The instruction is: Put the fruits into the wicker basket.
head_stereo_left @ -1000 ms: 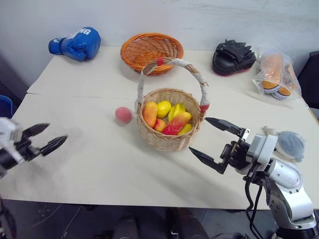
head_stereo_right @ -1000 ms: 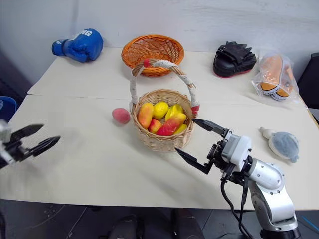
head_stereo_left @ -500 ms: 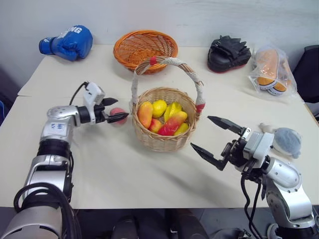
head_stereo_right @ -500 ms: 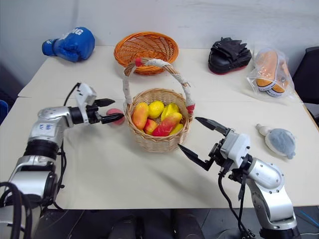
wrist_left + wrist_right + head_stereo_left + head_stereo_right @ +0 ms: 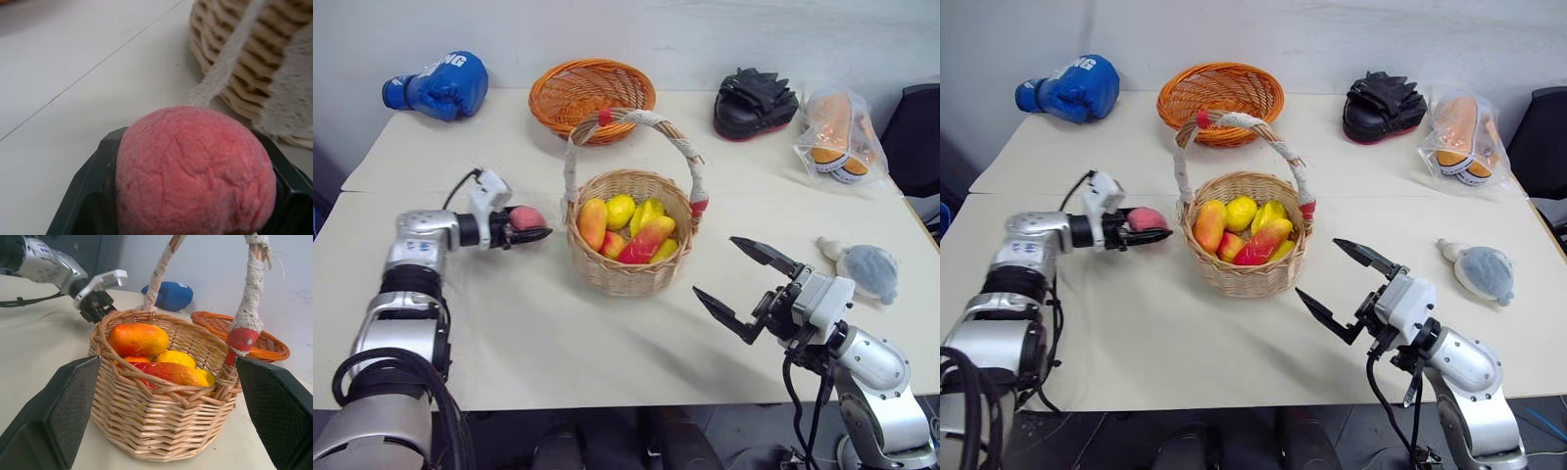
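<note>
My left claw (image 5: 530, 227) clenches the peach (image 5: 525, 217) just beside the wicker basket (image 5: 628, 262) — it looks light and slightly soft, best gripped across its middle, gently. My right claw (image 5: 736, 285) hangs released near the basket's other side.

1. Wicker basket (image 5: 628, 257): round, tan, upright, with a tall arched handle wrapped white with red ends.
2. Two orange-red mangoes (image 5: 592, 221) (image 5: 644, 241): lying inside the basket among yellow fruit.
3. Pink peach (image 5: 526, 218): just left of the basket, pinched in the left hand (image 5: 530, 233).
</note>
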Robot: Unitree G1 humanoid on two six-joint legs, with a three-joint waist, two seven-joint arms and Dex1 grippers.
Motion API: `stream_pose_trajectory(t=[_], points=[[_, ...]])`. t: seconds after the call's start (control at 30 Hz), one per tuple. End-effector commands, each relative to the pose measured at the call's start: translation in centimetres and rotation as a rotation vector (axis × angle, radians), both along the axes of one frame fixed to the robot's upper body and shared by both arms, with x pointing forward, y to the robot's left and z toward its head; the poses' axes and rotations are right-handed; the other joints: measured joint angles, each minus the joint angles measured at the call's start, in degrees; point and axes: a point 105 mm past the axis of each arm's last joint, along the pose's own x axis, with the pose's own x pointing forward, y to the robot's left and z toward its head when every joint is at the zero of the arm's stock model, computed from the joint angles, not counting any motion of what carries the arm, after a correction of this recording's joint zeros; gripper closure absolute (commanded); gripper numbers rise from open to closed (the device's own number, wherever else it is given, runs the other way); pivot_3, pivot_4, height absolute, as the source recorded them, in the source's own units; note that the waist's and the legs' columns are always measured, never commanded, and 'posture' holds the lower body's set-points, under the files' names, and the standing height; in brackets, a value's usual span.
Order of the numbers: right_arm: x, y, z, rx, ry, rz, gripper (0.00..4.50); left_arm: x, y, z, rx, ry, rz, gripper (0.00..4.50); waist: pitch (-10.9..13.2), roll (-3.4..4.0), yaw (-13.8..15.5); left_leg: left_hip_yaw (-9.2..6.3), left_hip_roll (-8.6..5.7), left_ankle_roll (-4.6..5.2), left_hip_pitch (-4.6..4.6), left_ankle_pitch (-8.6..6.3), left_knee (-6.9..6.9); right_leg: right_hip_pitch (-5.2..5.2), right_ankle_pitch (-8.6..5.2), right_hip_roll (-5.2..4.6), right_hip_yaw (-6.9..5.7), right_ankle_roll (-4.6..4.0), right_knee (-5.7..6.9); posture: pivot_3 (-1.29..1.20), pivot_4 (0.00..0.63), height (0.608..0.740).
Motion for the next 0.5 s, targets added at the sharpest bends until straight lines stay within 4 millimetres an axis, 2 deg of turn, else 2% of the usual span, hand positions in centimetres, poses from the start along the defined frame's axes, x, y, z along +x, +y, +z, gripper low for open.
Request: stream_pose_trajectory(t=[0.03, 0.13, 0.2, 0.23, 0.27, 0.33, 0.4, 0.5], points=[[-0.6, -0.4, 1.1, 0.003, -0.062, -0.01, 0.0, -2.9, 0.5, 5.2, -0.008, -0.135, -0.18, 1.8, 0.0, 0.01, 0.0, 0.0, 0.01, 0.0, 0.0, 0.0, 0.0, 0.0, 0.0, 0.0, 0.0, 0.0, 0.0, 0.0, 0.15, 0.74], [-0.5, -0.9, 0.9, -0.007, -0.05, -0.016, 0.0, -6.2, -1.6, 6.9, 0.013, -0.101, -0.379, 1.8, 0.0, 0.03, 0.0, -0.01, 0.16, 0.0, 0.0, -0.01, -0.01, 0.02, -0.01, -0.07, 0.01, 0.01, 0.0, 0.0, 0.15, 0.74], [-0.4, -1.4, 0.8, -0.01, -0.042, -0.028, 0.0, -8.0, -4.4, 8.0, -0.014, -0.096, -0.491, 1.8, 0.0, 0.04, 0.4, -0.05, 0.16, 0.05, 0.01, 0.01, 0.04, 0.07, -0.02, -0.15, 0.01, 0.03, 0.03, 0.0, 0.15, 0.74], [-0.2, -1.6, 0.7, -0.01, -0.037, -0.035, 0.0, -8.3, -6.5, 8.5, -0.054, -0.119, -0.53, 1.8, 0.0, 0.04, 0.8, -0.1, 0.11, 0.09, 0.01, 0.03, 0.05, 0.11, -0.02, -0.21, 0.0, 0.04, 0.04, 0.0, 0.15, 0.74], [-0.1, -1.8, 0.7, -0.01, -0.034, -0.04, 0.0, -8.5, -8.5, 8.7, -0.086, -0.119, -0.55, 1.8, 0.0, 0.03, 1.3, -0.14, 0.06, 0.14, 0.01, 0.05, 0.09, 0.14, -0.01, -0.25, 0.0, 0.08, 0.05, 0.0, 0.15, 0.74], [0.0, -1.9, 0.6, -0.011, -0.031, -0.04, 0.0, -8.9, -10.7, 8.5, -0.097, -0.131, -0.575, 1.8, 0.0, 0.03, 1.8, -0.26, -0.06, 0.27, 0.02, 0.08, 0.17, 0.3, 0.05, -0.33, 0.01, 0.19, -0.03, 0.0, 0.15, 0.74], [0.1, -1.8, 0.6, -0.007, -0.024, -0.032, 0.0, -8.8, -13.2, 7.2, -0.056, -0.158, -0.574, 1.8, 0.0, 0.05, 1.6, -0.22, -0.11, 0.32, 0.05, 0.07, 0.19, 0.35, 0.12, -0.3, 0.15, 0.31, -0.08, 0.0, 0.15, 0.74], [0.1, -1.7, 0.6, -0.007, -0.016, -0.026, 0.0, -7.6, -15.8, 7.2, -0.107, -0.217, -0.488, 1.8, 0.0, 0.1, 1.4, -0.18, -0.11, 0.28, 0.11, 0.08, 0.14, 0.35, 0.12, -0.19, 0.24, 0.31, -0.06, 0.0, 0.15, 0.74]])
